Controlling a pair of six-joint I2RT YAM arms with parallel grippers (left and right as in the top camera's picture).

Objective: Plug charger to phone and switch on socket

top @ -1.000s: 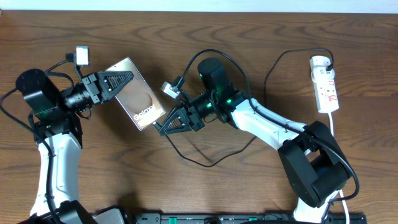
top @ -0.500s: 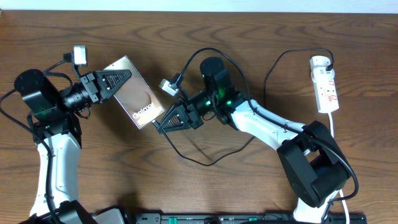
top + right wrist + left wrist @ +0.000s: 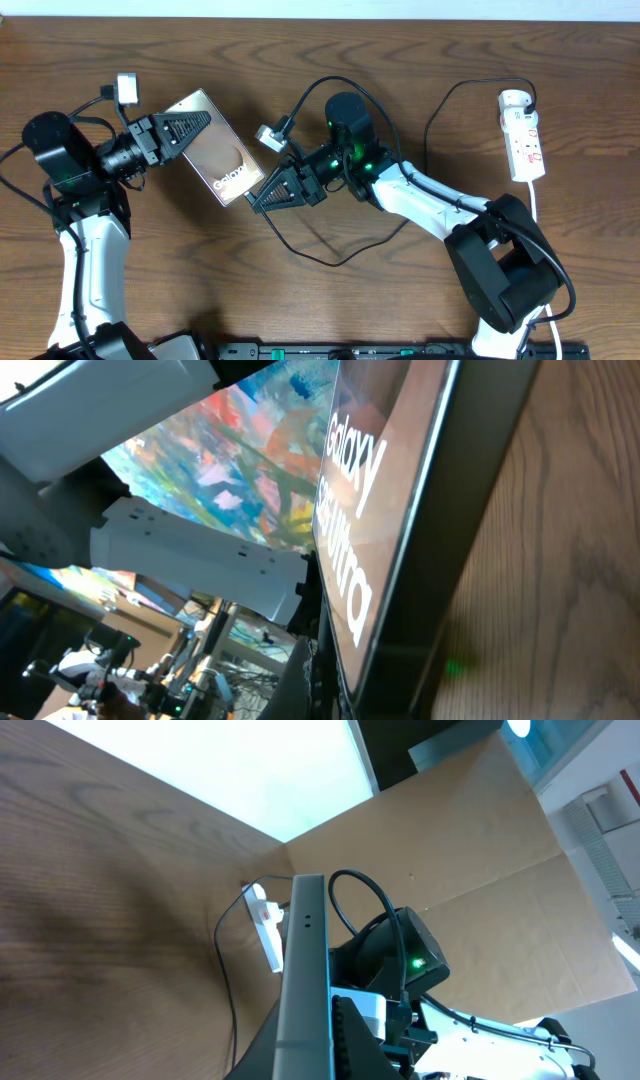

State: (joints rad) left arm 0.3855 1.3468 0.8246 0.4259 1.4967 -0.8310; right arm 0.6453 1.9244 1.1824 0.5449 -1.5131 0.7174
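brown wood-grain table (image 3: pixel 400 40): work surface under both arms. white elongated power-strip socket (image 3: pixel 524 135): well behind the right claw (image 3: pixel 254 206), switch untouched; judged the last step. flat bronze-backed galaxy phone (image 3: pixel 225 160): one end pinched in the left claw (image 3: pixel 210 120), jaws pressed together on it. it is held on a tilt, seemingly so its free end meets the right claw just ahead. thin black charger cable (image 3: pixel 330 262): trails back from the right claw, jaws pressed together, apparently pinching the plug tip (tip hidden). plug judged not yet seated.
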